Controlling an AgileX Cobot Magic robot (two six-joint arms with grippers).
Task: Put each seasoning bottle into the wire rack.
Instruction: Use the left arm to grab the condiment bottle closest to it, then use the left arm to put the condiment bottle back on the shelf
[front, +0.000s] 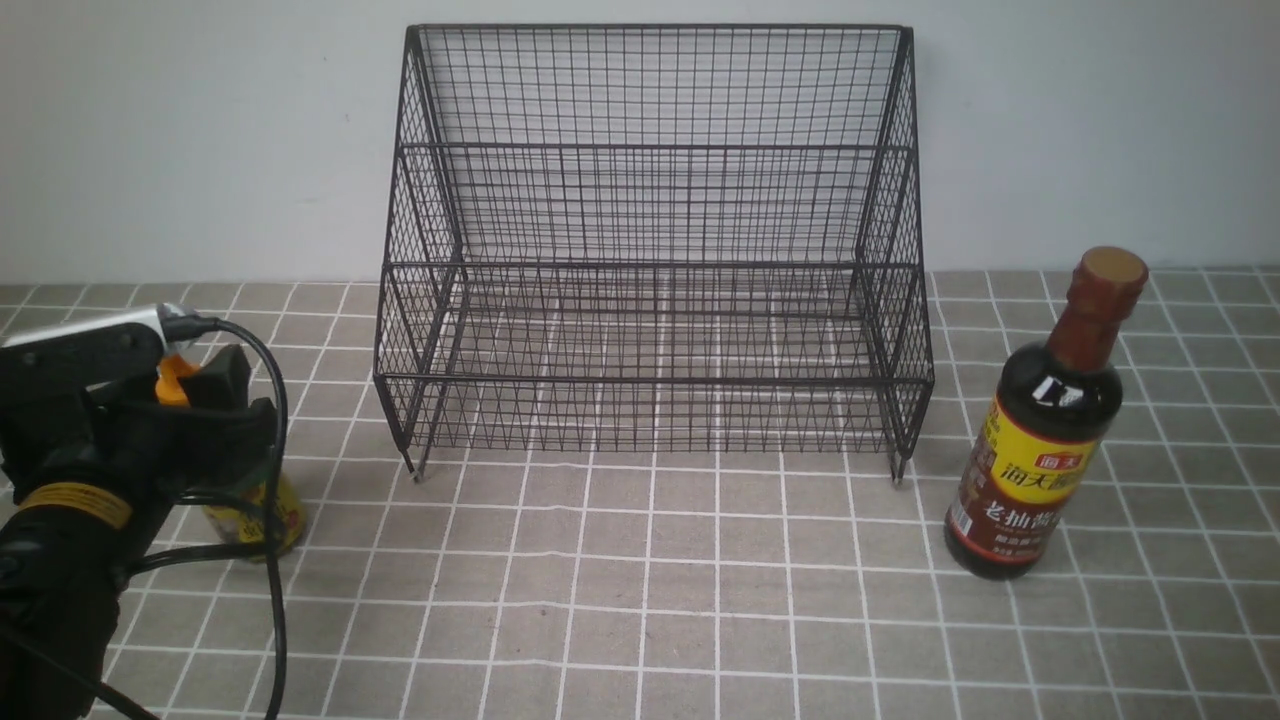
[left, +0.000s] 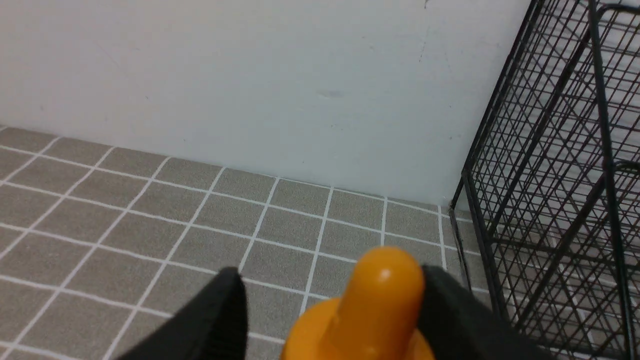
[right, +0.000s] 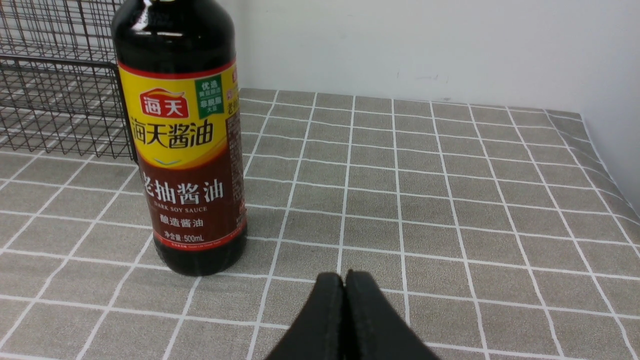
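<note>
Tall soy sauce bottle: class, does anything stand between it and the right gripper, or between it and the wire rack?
Nothing visible does. Only bare tiled cloth lies between the shut right gripper and the tall bottle, and the wire rack stands beside it across open cloth, both tiers empty.

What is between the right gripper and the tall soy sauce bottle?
Only bare tiled tablecloth. The right wrist view shows the right gripper apart from the tall bottle, with nothing in the gap.
</note>
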